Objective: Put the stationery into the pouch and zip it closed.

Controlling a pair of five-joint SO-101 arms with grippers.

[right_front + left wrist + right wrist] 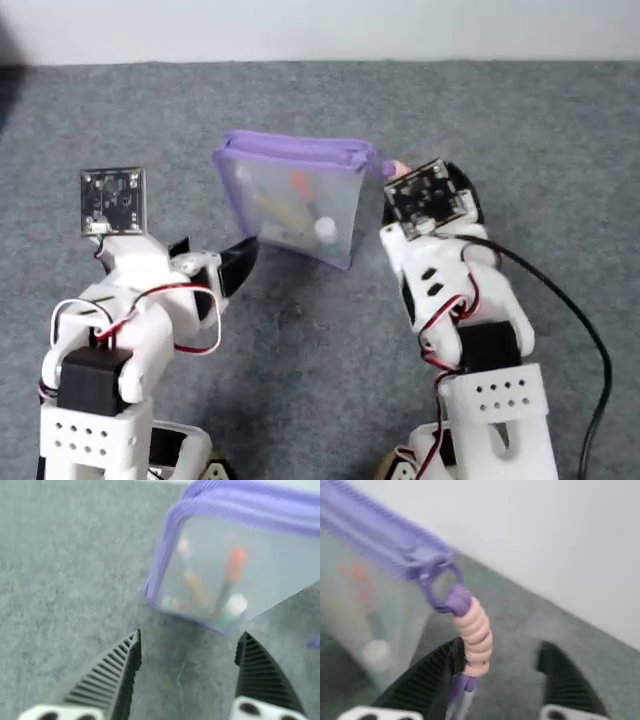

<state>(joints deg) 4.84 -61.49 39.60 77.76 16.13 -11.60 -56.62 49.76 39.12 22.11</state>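
The soft, light pouch [295,200] looks floppy; its pink coiled zip-pull [474,632] at 2 o'clock seems the surest hold. Both the left tool [191,635] and right tool [500,645] gape wide.

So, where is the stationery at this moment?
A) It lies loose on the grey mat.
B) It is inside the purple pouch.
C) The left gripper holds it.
B: the pens show through the clear wall of the pouch.

Purple-edged translucent pouch [300,205], grey table [530,120]
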